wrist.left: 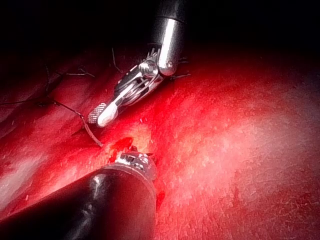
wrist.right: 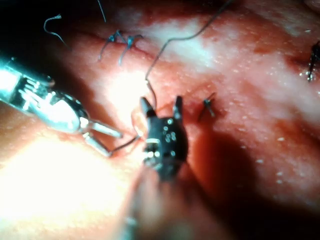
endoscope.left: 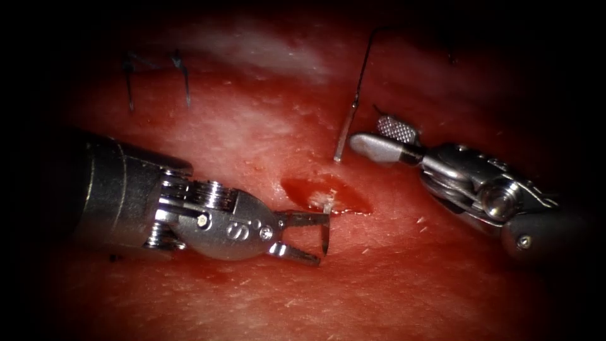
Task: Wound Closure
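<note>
Tissue (endoscope.left: pixel 391 265) spans the field, wet with red fluid (endoscope.left: pixel 208 271). The cut (endoscope.left: pixel 325 194) is a short dark-red opening just beyond the tips of the left gripper (endoscope.left: pixel 314 236) and below and to the left of the right gripper (endoscope.left: pixel 386 139). Left gripper: enters from the left, jaws partly open, one above the other; the needle's front part lies across the gap at the tips, its pale upper end at the cut's lower edge; whether the jaws clamp it cannot be told. In the right wrist view the needle (wrist.right: pixel 125 145) runs as a thin curve from the left gripper (wrist.right: pixel 112 142) toward the cut. Right gripper: jaws apart, holding nothing. The needle's tail end rises from the tissue just left of the right gripper's tips and thread arcs upward from its top. Earlier stitch ends (endoscope.left: pixel 183 76) stand well above the left gripper's shaft.
</note>
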`<act>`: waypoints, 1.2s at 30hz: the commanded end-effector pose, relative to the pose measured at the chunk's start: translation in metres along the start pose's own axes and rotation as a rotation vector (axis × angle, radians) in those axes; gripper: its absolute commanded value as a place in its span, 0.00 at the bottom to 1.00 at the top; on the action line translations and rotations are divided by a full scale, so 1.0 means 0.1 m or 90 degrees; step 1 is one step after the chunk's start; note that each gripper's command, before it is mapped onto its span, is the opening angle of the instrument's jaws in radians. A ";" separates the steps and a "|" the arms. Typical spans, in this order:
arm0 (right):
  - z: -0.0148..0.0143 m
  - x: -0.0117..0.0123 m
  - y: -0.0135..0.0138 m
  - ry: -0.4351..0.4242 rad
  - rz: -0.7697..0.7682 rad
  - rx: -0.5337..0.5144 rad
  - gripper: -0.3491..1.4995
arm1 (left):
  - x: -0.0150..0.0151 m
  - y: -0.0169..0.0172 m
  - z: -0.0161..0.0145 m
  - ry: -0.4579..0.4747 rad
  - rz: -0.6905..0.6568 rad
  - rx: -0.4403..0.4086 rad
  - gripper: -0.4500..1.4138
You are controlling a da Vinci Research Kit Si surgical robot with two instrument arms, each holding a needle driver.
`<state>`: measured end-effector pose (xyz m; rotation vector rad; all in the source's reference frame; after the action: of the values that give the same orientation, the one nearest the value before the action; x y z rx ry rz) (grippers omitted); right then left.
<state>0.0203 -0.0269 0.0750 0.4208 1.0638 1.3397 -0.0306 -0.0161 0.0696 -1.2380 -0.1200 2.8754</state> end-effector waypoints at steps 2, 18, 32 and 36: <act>0.002 -0.003 0.003 0.004 -0.005 -0.003 0.70 | 0.000 -0.001 0.016 0.019 0.026 0.018 0.41; 0.002 -0.004 0.003 0.006 -0.017 -0.002 0.55 | -0.039 -0.006 0.048 0.056 0.099 0.026 0.39; 0.009 -0.013 0.002 0.008 -0.020 0.000 0.45 | -0.031 -0.010 0.038 0.108 0.053 0.021 0.00; 0.008 -0.014 0.002 0.006 -0.020 0.004 0.39 | -0.031 0.005 0.026 0.142 -0.130 -0.028 0.00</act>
<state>0.0204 -0.0275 0.0758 0.4015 1.0782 1.3113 -0.0297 -0.0169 0.0729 -1.4437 -0.3355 2.5080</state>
